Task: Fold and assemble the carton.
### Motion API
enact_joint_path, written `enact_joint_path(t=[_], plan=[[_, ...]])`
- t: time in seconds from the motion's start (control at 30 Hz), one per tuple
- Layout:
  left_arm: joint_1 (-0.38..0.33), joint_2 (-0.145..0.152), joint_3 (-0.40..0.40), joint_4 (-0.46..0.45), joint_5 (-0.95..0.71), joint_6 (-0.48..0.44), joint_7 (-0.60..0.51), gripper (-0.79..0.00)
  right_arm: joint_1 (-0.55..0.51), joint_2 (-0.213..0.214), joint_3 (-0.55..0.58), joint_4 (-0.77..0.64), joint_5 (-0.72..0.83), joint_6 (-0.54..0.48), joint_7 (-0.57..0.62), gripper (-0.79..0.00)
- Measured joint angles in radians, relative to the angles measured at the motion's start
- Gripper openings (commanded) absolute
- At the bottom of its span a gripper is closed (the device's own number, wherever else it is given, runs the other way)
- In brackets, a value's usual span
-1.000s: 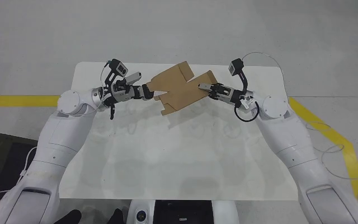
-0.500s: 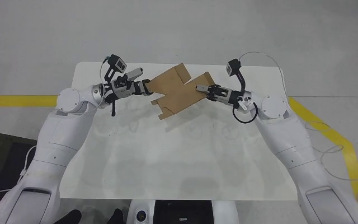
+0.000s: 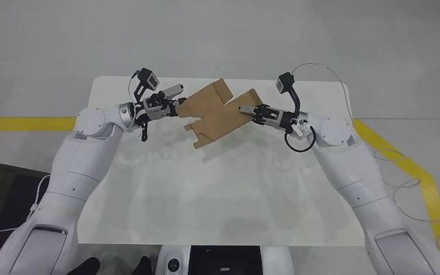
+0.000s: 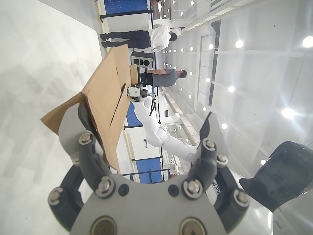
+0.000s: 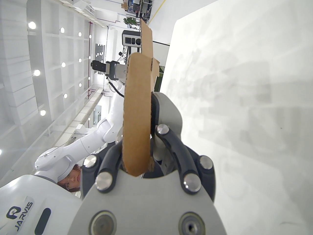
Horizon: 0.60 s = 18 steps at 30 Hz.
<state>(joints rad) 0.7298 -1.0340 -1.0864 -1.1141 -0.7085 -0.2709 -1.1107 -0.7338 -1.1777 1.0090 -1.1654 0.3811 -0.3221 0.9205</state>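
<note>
Item: carton (image 3: pixel 218 113). A flat brown blank, not yet folded, held off the table (image 3: pixel 206 206) over its far half, between the two arms.

Long axis: I read it as running arm to arm, slightly skewed.

Right gripper (image 3: pixel 245 109): closed on an end flap. This is the only firm hold.

Left gripper (image 3: pixel 180 97): spread wide. One finger (image 4: pixel 80 113) lies against the carton's opposite edge, the other is well clear, and nothing is clamped.

Next: I judge the left should close on that edge before any fold.

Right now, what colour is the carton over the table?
The brown corrugated cardboard carton is plain, unpatterned; top view shows it best.
</note>
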Motion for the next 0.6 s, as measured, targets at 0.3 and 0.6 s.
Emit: enact_joint_path(t=[0.3,0.6], plan=[[-0.019,-0.007,0.013,0.039,0.071,0.03,0.012,-0.465,0.003,-0.004,0.0,0.005,-0.012,0.009,0.004,-0.785],[-0.032,-0.01,0.023,0.072,0.138,0.037,-0.007,-0.548,0.005,-0.008,0.001,0.007,-0.026,0.016,0.006,-0.785]])
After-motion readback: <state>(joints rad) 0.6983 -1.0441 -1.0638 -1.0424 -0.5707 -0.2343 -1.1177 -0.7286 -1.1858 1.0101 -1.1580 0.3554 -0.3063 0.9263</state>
